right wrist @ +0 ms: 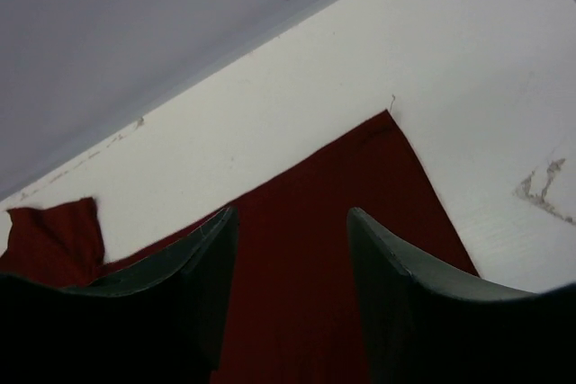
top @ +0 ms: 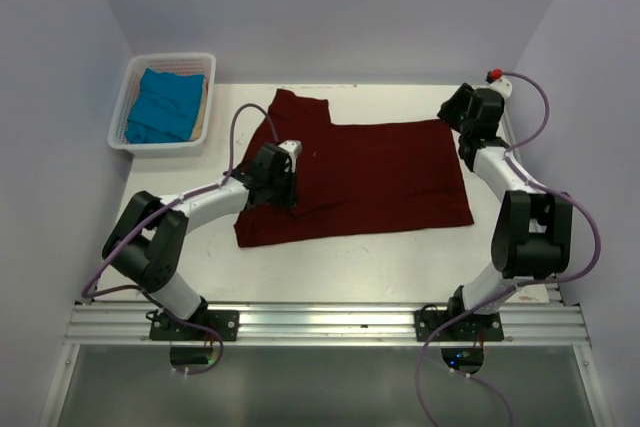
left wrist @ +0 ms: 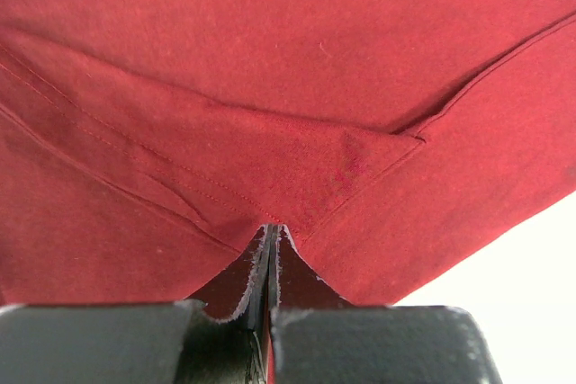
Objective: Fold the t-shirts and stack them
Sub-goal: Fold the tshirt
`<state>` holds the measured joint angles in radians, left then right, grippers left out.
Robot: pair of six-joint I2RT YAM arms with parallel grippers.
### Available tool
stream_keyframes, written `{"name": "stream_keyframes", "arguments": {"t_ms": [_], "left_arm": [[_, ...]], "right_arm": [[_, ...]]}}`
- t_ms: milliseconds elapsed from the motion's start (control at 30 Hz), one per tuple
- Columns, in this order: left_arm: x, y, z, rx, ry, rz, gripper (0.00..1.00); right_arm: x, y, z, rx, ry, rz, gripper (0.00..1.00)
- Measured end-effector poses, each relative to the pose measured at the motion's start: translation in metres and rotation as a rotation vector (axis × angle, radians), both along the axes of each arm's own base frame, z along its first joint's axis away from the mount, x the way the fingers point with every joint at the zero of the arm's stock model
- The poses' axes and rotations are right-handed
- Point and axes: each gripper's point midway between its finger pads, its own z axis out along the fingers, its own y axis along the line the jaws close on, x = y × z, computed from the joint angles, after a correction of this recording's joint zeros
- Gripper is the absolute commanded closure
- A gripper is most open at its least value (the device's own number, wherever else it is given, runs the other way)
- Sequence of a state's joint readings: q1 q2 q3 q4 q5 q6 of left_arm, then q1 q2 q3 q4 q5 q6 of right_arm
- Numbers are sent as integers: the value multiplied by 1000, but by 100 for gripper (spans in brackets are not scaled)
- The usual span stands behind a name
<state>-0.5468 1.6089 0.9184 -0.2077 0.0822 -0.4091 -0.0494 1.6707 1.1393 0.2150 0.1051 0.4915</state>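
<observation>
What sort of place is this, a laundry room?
Probably a robot test booth: plain white walls close in a table, two robot arms are bolted to a metal rail, and the only washing is a red shirt laid flat and a blue shirt in a basket.

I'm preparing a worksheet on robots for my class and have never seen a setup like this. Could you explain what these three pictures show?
Two robot arms are bolted at the near edge of a white table. The overhead picture looks down from behind them; the other two come from cameras on each wrist. A maroon t-shirt lies spread on the table, and a teal t-shirt sits in a white basket at the far left. The left fingers are shut, empty, just above the maroon shirt. The right fingers are open near its far right corner, holding nothing.
</observation>
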Motion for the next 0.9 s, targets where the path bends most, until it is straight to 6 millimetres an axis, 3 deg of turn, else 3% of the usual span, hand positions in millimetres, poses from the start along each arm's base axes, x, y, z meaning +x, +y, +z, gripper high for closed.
{"name": "stream_keyframes", "arguments": {"t_ms": [67, 200, 300, 533, 833, 900], "left_arm": [[-2, 0, -4, 2, 16, 6, 100], [-5, -3, -7, -2, 34, 12, 100], [-9, -4, -9, -3, 49, 21, 100], [-18, 4, -21, 45, 116, 76, 80], [-21, 11, -26, 86, 138, 127, 61], [-20, 11, -26, 86, 137, 128, 61]], "right_arm": [[-20, 9, -4, -8, 24, 21, 45], [-38, 20, -14, -27, 66, 50, 45], [-41, 20, -20, -39, 94, 55, 44], [-44, 19, -24, -51, 112, 57, 44], [-44, 19, -27, -56, 123, 60, 43], [-44, 19, -28, -57, 123, 61, 43]]}}
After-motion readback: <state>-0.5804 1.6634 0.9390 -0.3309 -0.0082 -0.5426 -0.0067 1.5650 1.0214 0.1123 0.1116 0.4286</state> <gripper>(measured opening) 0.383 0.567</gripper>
